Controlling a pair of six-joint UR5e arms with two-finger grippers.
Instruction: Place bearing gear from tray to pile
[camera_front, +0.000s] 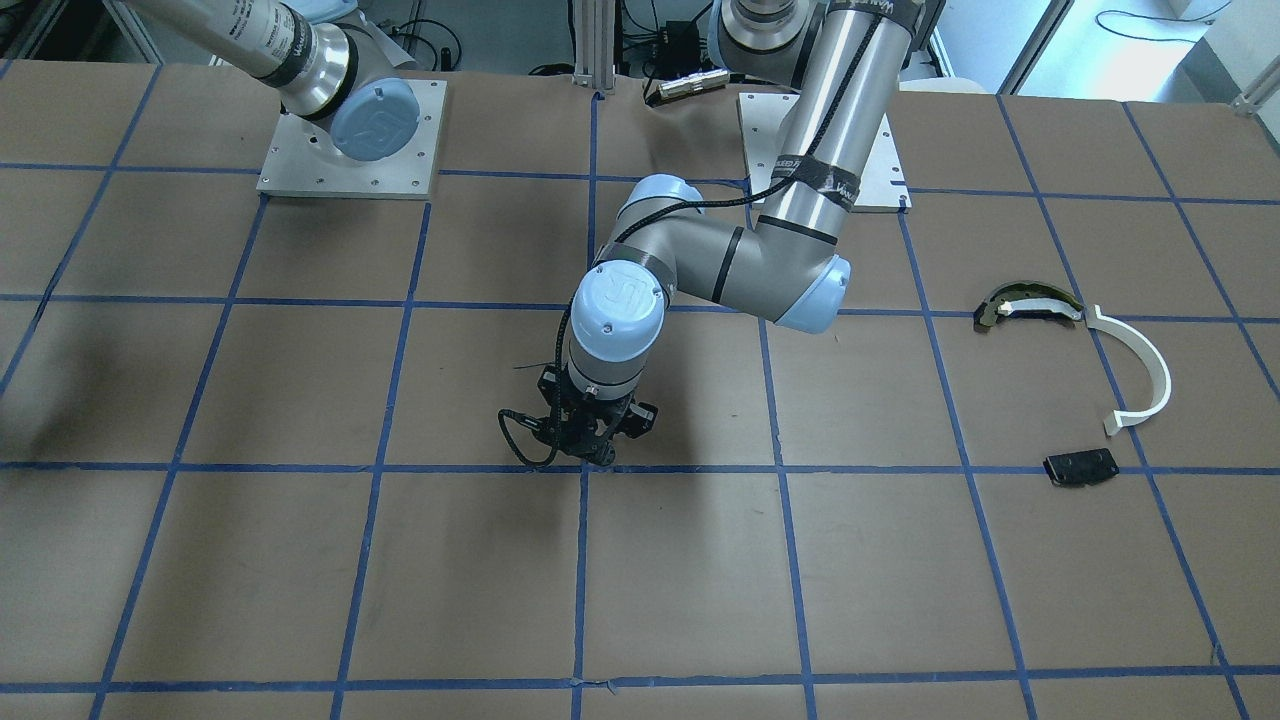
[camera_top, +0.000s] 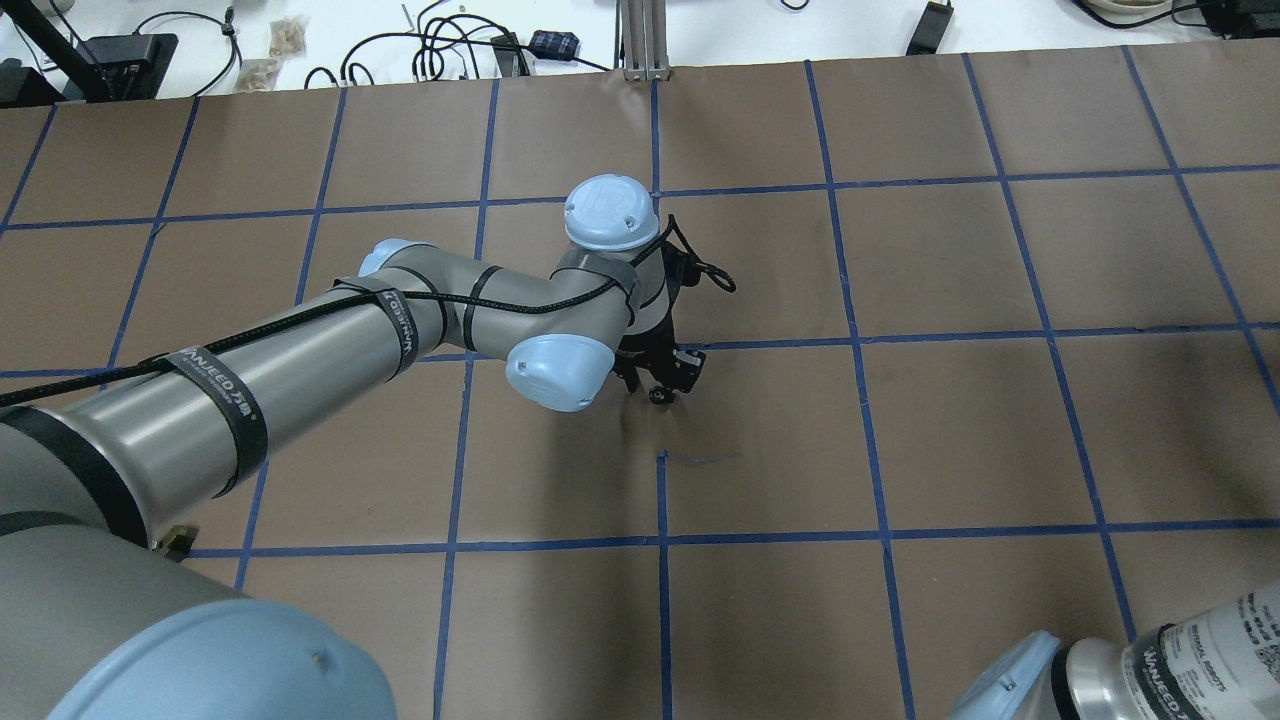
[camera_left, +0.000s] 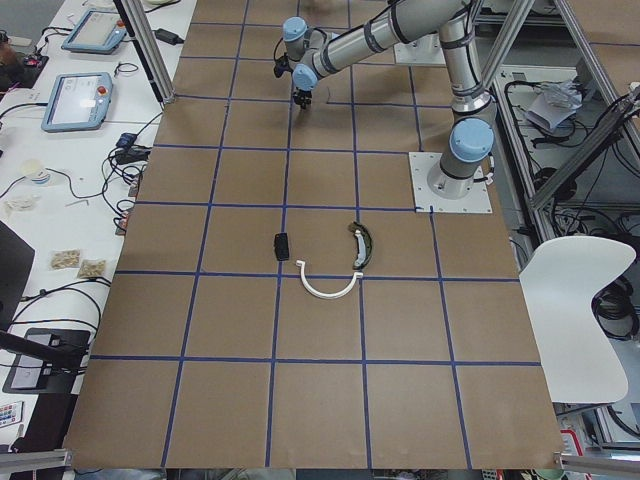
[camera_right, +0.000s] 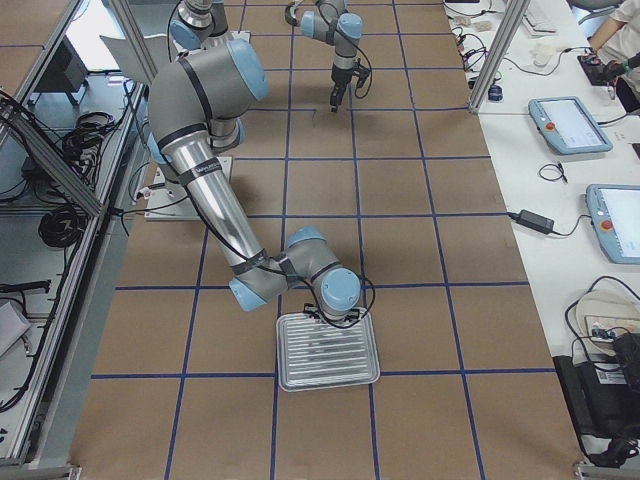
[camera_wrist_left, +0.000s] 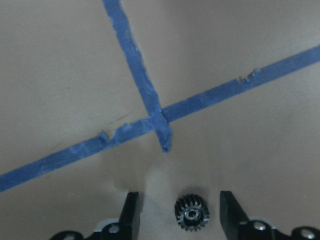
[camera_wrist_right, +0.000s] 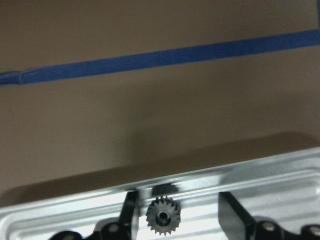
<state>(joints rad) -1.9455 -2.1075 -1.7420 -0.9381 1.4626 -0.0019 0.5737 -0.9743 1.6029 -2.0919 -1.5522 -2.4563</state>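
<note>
Entry, both arms parked low, reading off all six feeds.

- Brown paper-covered table (camera_front: 300, 580), gridded in blue tape (camera_wrist_left: 150, 90).
- Left arm (camera_top: 300, 350) reaches out to the middle of the table. Right arm (camera_right: 210, 190) is folded down near the robot's right end, wrist over the tray.
- Ribbed silver metal tray (camera_right: 340, 372) lies flat on the paper directly below the right wrist.
- The pile sits on the robot's left side of the table, well apart from both grippers. It has three loose parts near one another:
  - a white plastic half-ring arc (camera_front: 1158, 365);
  - a curved dark-and-tan metal piece (camera_front: 1030, 303) just beside one end of the arc;
  - a flat black plate (camera_front: 1080, 467) near the arc's other end.
  I cannot tell whether the curved piece touches the arc.
- Right gripper (camera_wrist_right: 178, 197): fingers (camera_wrist_right: 230, 215) spread wide, clamping nothing.
- Left gripper (camera_wrist_left: 179, 202): fingers (camera_wrist_left: 131, 215) likewise spread apart, pointing straight down at the paper.
- Small dark toothed metal gear (camera_wrist_right: 162, 216) lies in the tray close to its rim, between the right gripper's fingers. It is just beside one finger and clear of the other.
- Second small dark toothed gear (camera_wrist_left: 192, 214) lies flat on the bare paper between the left gripper's fingers, touching neither. It is near a crossing of tape lines at the table's middle, so not with the pile.
</note>
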